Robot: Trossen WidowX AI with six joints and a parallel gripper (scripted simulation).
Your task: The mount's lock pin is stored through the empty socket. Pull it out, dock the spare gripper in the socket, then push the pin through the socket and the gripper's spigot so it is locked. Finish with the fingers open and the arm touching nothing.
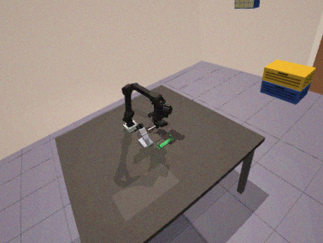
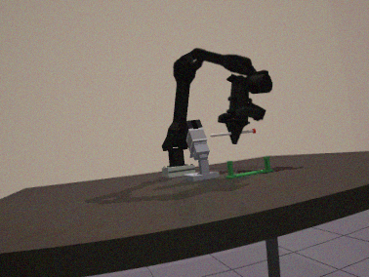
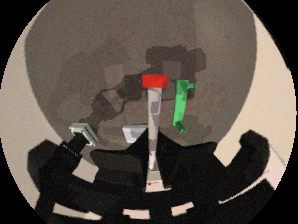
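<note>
My gripper [image 1: 160,124] [image 2: 235,139] [image 3: 150,130] is shut on the lock pin [image 1: 151,128] [image 2: 221,135] [image 3: 154,107], gripping its shaft. The pin is nearly level above the table, its red head [image 2: 254,131] [image 3: 155,81] on the side away from the mount. In the exterior view its plain end appears just short of the mount. The grey mount [image 1: 145,143] [image 2: 203,167] stands on the table. A tilted grey body [image 2: 198,141] with a dark top [image 1: 140,126] [image 2: 194,124] is on it; this looks like the spare gripper in the socket, but the socket's details are too small to tell.
A green cradle [image 1: 165,143] [image 2: 250,173] [image 3: 180,105] with two upright posts stands on the table [image 1: 214,128] beside the mount, below the pin. The arm's pale base [image 1: 129,126] [image 2: 178,171] [image 3: 84,133] is behind the mount. Yellow and blue crates [image 1: 288,74] stand on the floor.
</note>
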